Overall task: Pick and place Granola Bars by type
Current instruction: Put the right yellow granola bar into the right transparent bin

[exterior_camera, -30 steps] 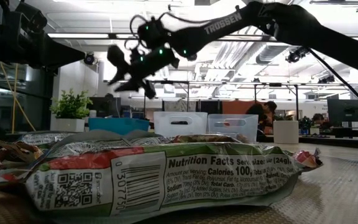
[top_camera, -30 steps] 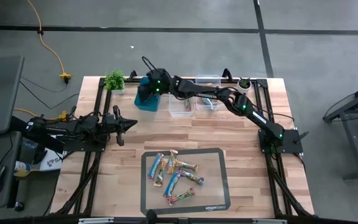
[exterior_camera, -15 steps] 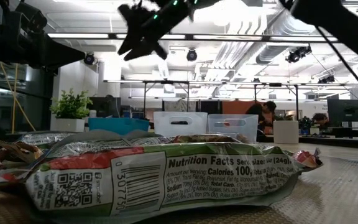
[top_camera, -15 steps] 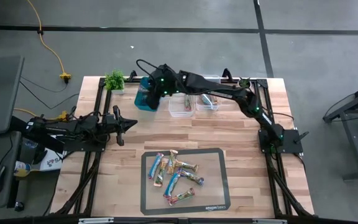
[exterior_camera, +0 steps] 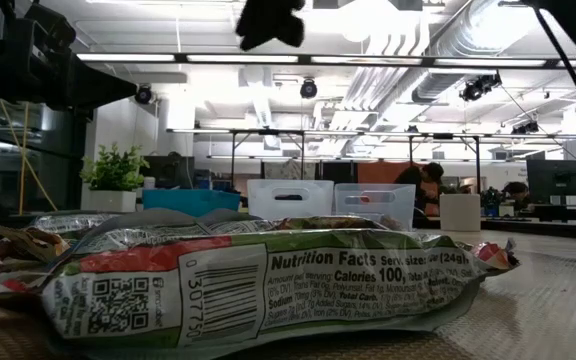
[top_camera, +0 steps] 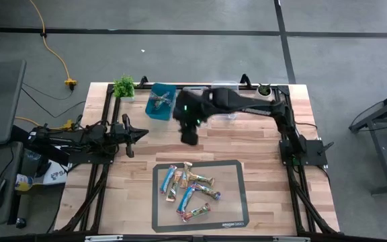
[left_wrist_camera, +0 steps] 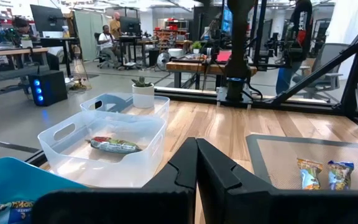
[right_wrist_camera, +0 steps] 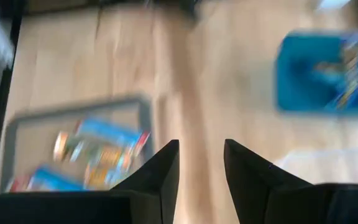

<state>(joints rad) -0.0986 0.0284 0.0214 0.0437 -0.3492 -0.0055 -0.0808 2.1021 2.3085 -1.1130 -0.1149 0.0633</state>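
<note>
Left gripper (top_camera: 142, 134) parked at the 9 o'clock side of the surface (top_camera: 261, 202), fingers pressed together, holding nothing.

Teal bin (top_camera: 161, 101) at 11 o'clock holds at least one multicoloured bar (top_camera: 157, 101). To its right, two clear bins, partly hidden under the right arm in the high view; the left wrist view shows one bar (left_wrist_camera: 115, 145) in the nearer clear bin (left_wrist_camera: 104, 146); the farther clear bin (left_wrist_camera: 129, 102) — contents not visible. So a few bars look sorted. Most of the work is left.

The Granola Bars (top_camera: 188, 187) still to sort: a loose pile of roughly eight on the dark mat (top_camera: 237, 208) at 6 o'clock.

Right gripper (top_camera: 190, 138) is high over the middle of the surface, between the bins and the mat. Fingers spread partway, nothing between them in its wrist view.

Versus earlier frames: the right gripper was over the teal bin at 11 o'clock; it has since swung back toward the centre, heading for the pile, and has risen to the top edge of the low view. Pile on the mat unchanged. Left arm has not moved.
</note>
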